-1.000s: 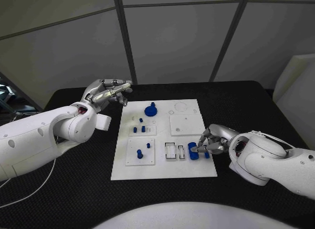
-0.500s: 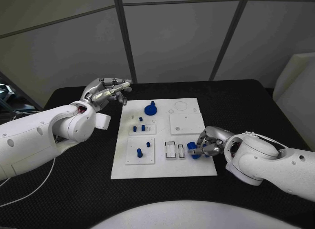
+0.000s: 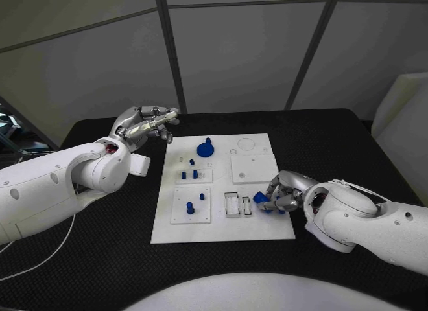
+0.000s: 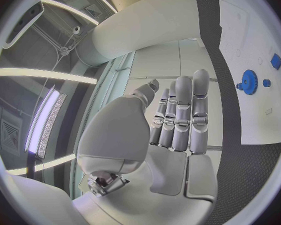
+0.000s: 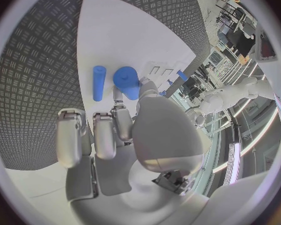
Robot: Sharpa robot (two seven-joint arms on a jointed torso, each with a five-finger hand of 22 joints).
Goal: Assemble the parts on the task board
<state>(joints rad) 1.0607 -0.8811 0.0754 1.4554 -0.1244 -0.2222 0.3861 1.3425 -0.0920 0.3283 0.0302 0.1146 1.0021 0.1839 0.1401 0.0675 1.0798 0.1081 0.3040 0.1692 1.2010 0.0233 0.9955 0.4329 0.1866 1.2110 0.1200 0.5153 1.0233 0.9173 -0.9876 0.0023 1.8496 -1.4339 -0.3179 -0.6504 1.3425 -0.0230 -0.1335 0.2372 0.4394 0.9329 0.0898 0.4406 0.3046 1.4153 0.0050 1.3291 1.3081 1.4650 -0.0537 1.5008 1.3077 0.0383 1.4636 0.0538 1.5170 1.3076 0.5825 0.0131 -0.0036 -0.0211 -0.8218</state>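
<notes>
The left hand (image 3: pixel 146 123) hung above the worktop (image 3: pixel 102 259) just off the far left corner of the board (image 3: pixel 224 227), its fingers lying close together and only lightly bent, with nothing in them; in the left wrist view (image 4: pixel 178 115) they stood side by side with an empty palm, and the blue gear (image 4: pixel 248 80) lay on the board well beyond the fingertips. That hand was well apart from the near right part of the board, where the work seemed to be. There the right hand (image 3: pixel 281 193) sat over the board's right edge, its fingers curled in around a short blue cylinder (image 3: pixel 261 197), which showed against their inner side. In the right wrist view this cylinder (image 5: pixel 127 82) lay at the tips of the thumb and first finger, its round end toward the camera, pinched or at least touched by them; I judged it held, though the contact itself was partly hidden. Just beside it, further from the thumb, a slimmer blue peg (image 5: pixel 99 82) lay flat on the board, its long axis running away from the hand, roughly parallel to the fingers. The two white slots (image 3: pixel 238 204) stood just left of the hand, so the right hand was clearly the nearer one for seating the cylinder.
</notes>
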